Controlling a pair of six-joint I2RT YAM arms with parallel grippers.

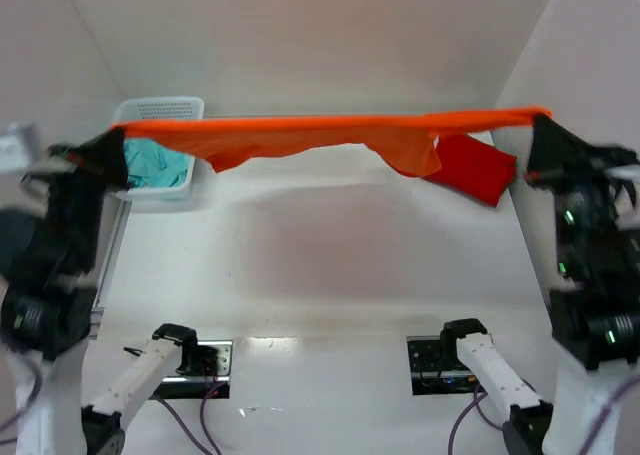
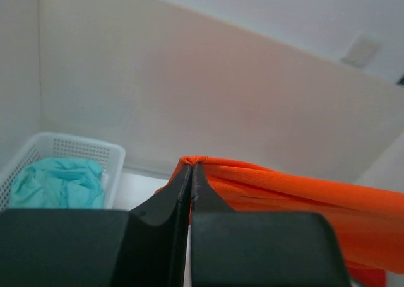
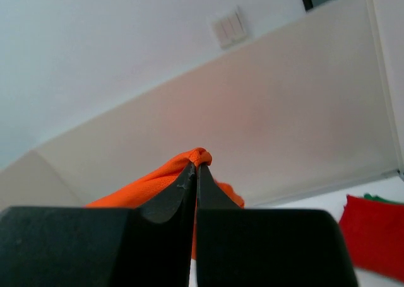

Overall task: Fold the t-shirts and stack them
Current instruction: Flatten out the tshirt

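The bright orange t-shirt (image 1: pixel 330 135) hangs stretched in the air across the far part of the table, held at both ends. My left gripper (image 1: pixel 112 143) is shut on its left corner; the left wrist view shows the cloth (image 2: pixel 297 192) pinched at the fingertips (image 2: pixel 191 168). My right gripper (image 1: pixel 538 127) is shut on its right corner, with orange cloth (image 3: pixel 151 180) bunched at the tips (image 3: pixel 197 166). The deeper red t-shirt (image 1: pixel 475 168) lies on the table at the far right, partly behind the hanging orange cloth; it also shows in the right wrist view (image 3: pixel 372 233).
A white mesh basket (image 1: pixel 160 110) with teal cloth (image 1: pixel 155 165) inside stands at the far left, also in the left wrist view (image 2: pixel 63 151). White walls close in the table at the back and both sides. Two arm bases stand at the near edge.
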